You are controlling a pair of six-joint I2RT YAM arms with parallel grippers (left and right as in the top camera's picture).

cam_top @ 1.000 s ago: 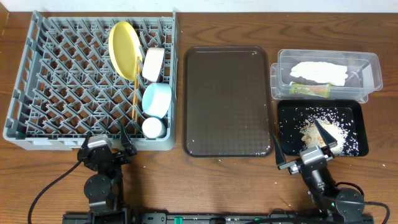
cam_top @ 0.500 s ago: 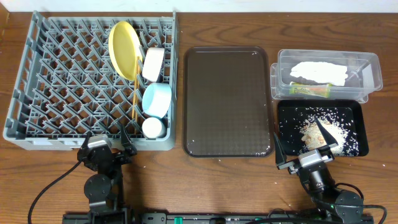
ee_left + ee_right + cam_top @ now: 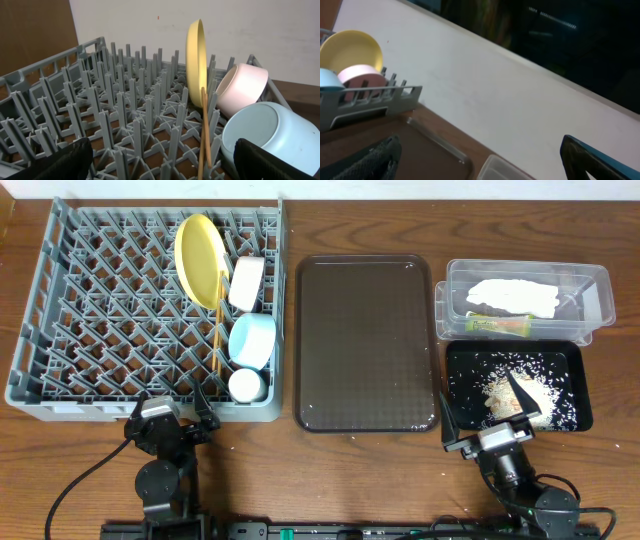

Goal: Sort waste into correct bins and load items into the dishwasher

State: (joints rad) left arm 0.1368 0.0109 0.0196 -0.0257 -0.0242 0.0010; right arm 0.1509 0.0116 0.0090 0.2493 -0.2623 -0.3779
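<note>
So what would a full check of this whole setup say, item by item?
Surface: wooden table, dark brown.
Job's things: rack holds plate on edge, pink bowl, blue bowl, cup, chopsticks; tub holds napkin and wrapper; black tray holds rice.
Clutter: brown tray between rack and tub, nothing seen on it.
Grippers: left gripper open, holding nothing, at the rack's near edge; right gripper open, holding nothing, at the black tray's near edge.
Cables: black cables trail from both arm bases.
Surroundings: white wall behind the table.
</note>
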